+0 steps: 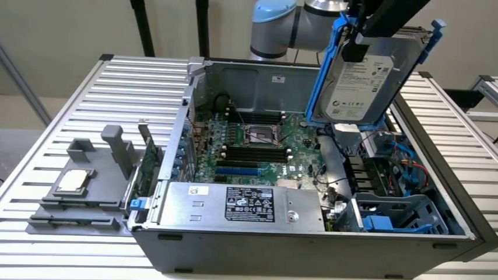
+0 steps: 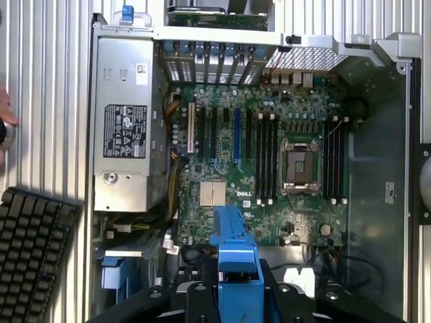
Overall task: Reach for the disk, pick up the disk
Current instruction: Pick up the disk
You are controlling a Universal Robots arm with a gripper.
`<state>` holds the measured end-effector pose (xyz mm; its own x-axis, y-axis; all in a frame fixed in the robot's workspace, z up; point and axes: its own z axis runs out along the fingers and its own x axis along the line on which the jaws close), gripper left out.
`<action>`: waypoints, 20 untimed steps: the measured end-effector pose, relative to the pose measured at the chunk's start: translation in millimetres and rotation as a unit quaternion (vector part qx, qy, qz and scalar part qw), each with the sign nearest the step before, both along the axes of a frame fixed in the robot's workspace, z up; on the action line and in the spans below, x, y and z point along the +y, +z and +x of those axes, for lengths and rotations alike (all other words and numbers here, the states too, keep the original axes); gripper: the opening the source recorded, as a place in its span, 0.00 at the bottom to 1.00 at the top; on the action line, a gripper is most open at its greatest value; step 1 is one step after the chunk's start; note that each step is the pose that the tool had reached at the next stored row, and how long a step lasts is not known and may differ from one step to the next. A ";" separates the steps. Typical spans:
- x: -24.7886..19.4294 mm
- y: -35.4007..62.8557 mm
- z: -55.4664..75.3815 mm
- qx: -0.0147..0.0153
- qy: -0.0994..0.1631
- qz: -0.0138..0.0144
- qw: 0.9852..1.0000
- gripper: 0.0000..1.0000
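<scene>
Slatted table (image 1: 70, 87), open computer case (image 1: 311, 248); fingers (image 1: 360, 44) clamped on disk (image 1: 362, 87), lifted above case.

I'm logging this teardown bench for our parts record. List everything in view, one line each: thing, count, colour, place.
computer case: one, dark grey, open on the slatted table
slatted table: one, silver, under everything
motherboard: one, green, on the case floor
power supply box: one, silver with black label, at the case's near edge in the exterior view
drive cage: one, blue-grey, case corner at the exterior view's right
fixture block: one, grey, on the table at the exterior view's left, holding a small silver chip
keyboard: one, black, beside the case
disk: one, silver-grey with white label and blue rails, lifted above the case
pincer: one, black, gripping the disk's upper end
robot arm: one, pale blue and grey, behind the case
</scene>
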<state>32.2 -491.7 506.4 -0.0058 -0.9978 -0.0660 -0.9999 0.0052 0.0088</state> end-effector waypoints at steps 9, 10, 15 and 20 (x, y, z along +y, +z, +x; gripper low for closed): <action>-21.4 -0.3 20.1 0.000 0.000 0.000 1.000 0.33; -24.1 -0.3 21.9 0.000 0.000 0.000 1.000 0.33; -37.0 -0.3 30.1 0.000 0.000 0.000 1.000 0.33; -49.8 -0.4 40.0 0.002 0.000 0.000 1.000 0.33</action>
